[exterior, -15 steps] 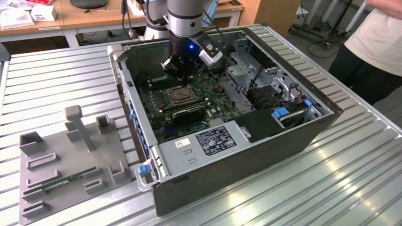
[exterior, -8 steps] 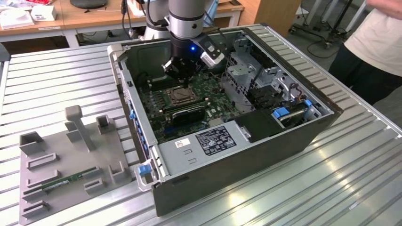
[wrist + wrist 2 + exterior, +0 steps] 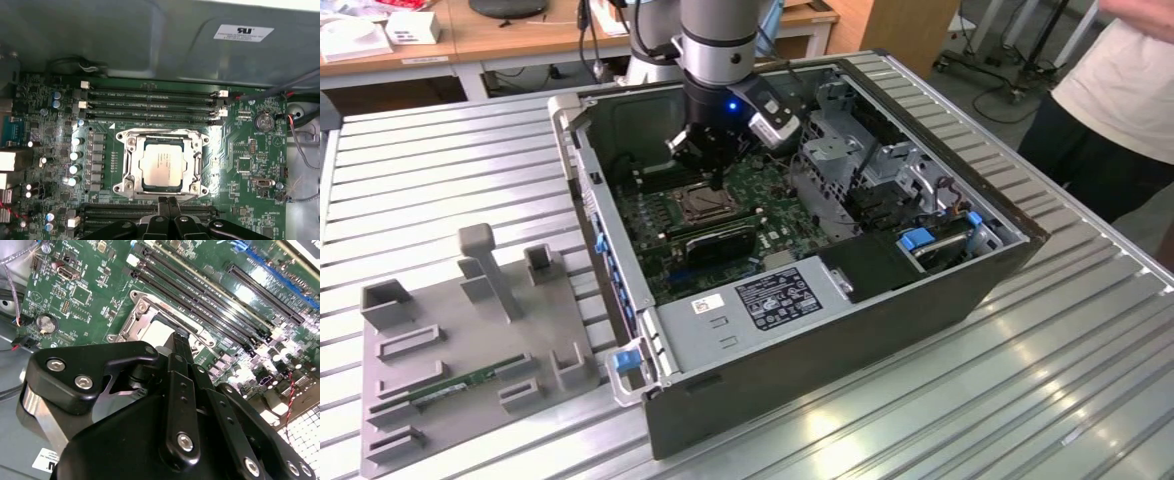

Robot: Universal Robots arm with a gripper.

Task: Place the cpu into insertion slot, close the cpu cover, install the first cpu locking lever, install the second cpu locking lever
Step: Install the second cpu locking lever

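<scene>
The cpu (image 3: 161,163) was seen seated flat in the insertion slot (image 3: 127,150), with the cpu cover (image 3: 196,162) closed down around it as a metal frame. The claw (image 3: 167,201) was held with its fingers pressed together, pinching nothing, poised just above the socket's edge. In the first wrist view the chip lay directly ahead of the fingertips, on the green board inside the computer case (image 3: 720,350).

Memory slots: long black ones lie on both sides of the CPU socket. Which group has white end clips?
The group of long black memory slots between the square metal-rimmed socket and the grey case wall; those beside the black gripper show them too.
</scene>
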